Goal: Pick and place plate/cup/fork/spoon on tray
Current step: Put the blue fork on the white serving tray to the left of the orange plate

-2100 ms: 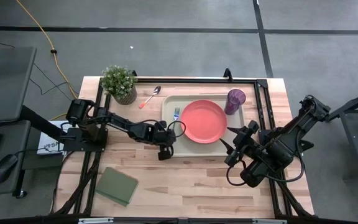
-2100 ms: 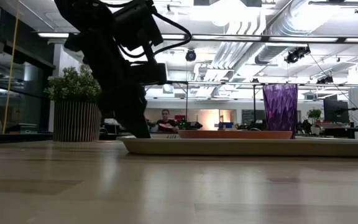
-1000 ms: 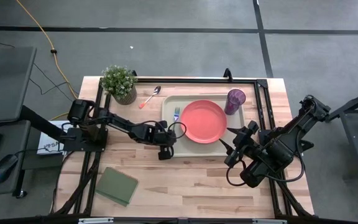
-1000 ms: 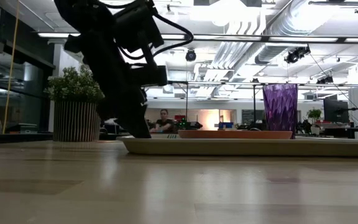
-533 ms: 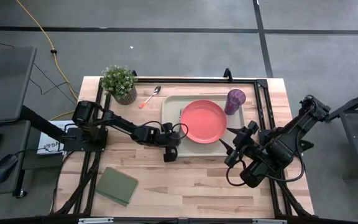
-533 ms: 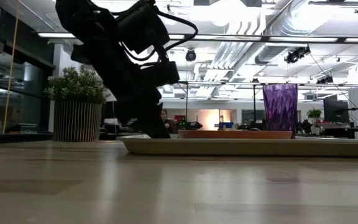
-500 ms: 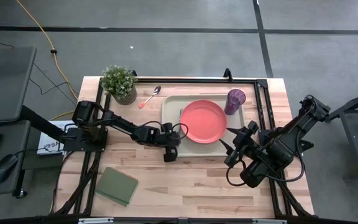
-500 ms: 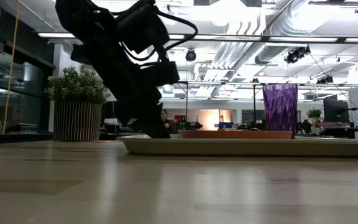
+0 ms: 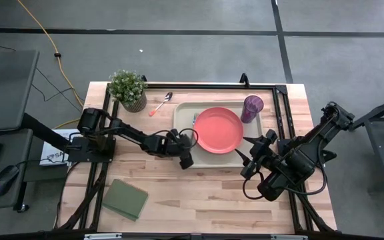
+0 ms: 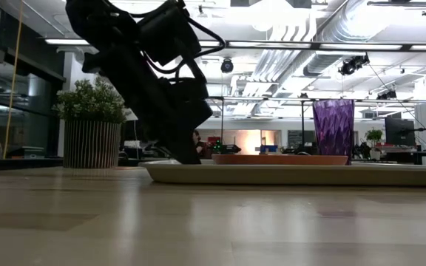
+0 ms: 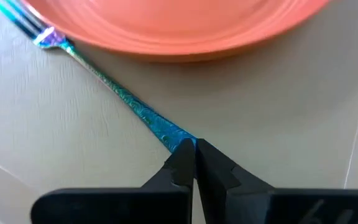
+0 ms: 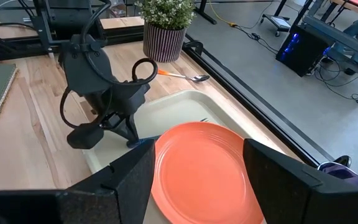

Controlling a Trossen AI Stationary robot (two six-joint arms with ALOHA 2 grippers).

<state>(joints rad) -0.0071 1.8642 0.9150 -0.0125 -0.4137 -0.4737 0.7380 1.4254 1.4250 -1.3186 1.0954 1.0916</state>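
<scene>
Three of the four pieces already sit on the tray (image 9: 182, 112): the plate (image 9: 218, 130) at its middle, the cup (image 9: 252, 107) in its far right corner, and the fork (image 11: 114, 90) lying on the tray floor along the plate's left side. Left to do, judging by the layout, is the spoon (image 9: 161, 104), which lies on the table beyond the tray's far left corner, beside the potted plant (image 9: 128, 89). Near the table's right edge the right gripper (image 9: 251, 157) waits, fingers partly open and holding nothing. At the tray's near left corner the left gripper (image 11: 194, 148) reaches low, its fingers pinched together on the fork handle's end.
</scene>
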